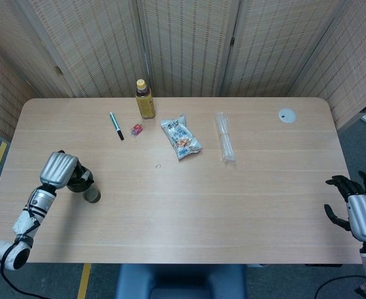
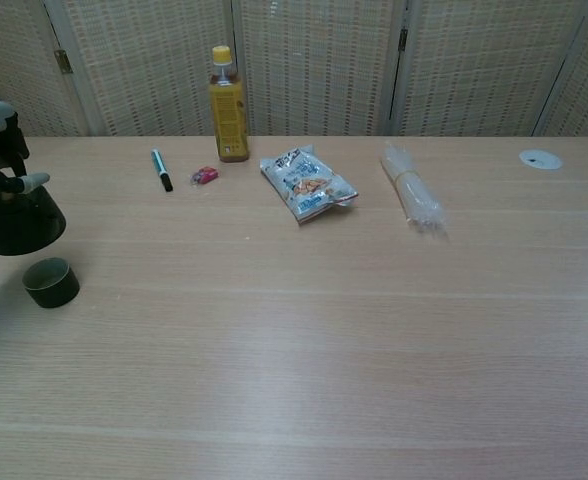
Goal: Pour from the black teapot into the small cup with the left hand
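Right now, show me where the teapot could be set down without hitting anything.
Bare table runs along the whole near edge, right of the cup. The far strip is crowded: pen, bottle, snack bag, straws. The left hand holds the teapot just behind the cup.

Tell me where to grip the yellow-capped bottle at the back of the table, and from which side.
Grip the bottle around its straight body, below the narrow neck, probably from the front. It stands upright near the table's back edge, with the screen close behind; the red item and snack packet lie low.
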Controlling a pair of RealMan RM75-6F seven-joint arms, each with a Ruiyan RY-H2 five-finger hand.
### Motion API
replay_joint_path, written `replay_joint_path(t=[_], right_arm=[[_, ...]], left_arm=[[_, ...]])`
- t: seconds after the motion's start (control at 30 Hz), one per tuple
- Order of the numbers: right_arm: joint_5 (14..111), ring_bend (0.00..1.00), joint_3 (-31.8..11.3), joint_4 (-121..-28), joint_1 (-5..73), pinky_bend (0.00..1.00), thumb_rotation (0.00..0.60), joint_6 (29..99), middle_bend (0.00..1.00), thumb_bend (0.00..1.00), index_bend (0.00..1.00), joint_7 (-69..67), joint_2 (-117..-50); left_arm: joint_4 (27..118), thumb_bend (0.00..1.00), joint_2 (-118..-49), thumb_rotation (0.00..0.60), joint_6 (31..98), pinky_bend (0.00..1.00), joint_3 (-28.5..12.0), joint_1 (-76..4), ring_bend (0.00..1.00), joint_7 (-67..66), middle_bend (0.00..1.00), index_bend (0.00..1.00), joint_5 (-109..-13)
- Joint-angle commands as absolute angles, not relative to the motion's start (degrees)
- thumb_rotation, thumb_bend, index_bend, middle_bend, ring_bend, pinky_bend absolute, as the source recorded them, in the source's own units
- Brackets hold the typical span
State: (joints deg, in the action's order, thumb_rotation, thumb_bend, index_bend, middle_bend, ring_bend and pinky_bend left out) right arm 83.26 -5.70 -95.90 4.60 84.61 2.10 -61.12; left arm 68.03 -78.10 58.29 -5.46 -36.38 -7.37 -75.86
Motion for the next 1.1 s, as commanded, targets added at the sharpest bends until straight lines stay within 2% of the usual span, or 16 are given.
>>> replay_joint_path(t=[0.03,0.7,1.1], right_arm=[[82.9,0.29,-5.8,-96.1,4.7,0.06,0.6,84.5,0.26,0.36,0.28,2.6,-61.2],[82.2,0.28,-6.0,-97.4,5.1,0.06,0.6,83.7,0.26,0.36,0.27,3.3,-60.6],[82.1,0.29,-5.7,-97.1,4.8,0.06,0.6,83.8,0.26,0.36,0.27,2.9,-60.8]], left_arm=[[67.2,0.44,-78.4,0.404,58.9,0.53,-5.2,-35.8,0.96,-7.4,1.0,1.0,-76.0],[62.5,0.44,-80.2,0.417,61.9,0.53,-3.7,-33.0,0.96,-10.9,1.0,1.0,-78.1],[62.6,0.44,-81.8,0.418,63.2,0.54,-3.7,-32.1,0.96,-15.8,1.0,1.0,-78.3]])
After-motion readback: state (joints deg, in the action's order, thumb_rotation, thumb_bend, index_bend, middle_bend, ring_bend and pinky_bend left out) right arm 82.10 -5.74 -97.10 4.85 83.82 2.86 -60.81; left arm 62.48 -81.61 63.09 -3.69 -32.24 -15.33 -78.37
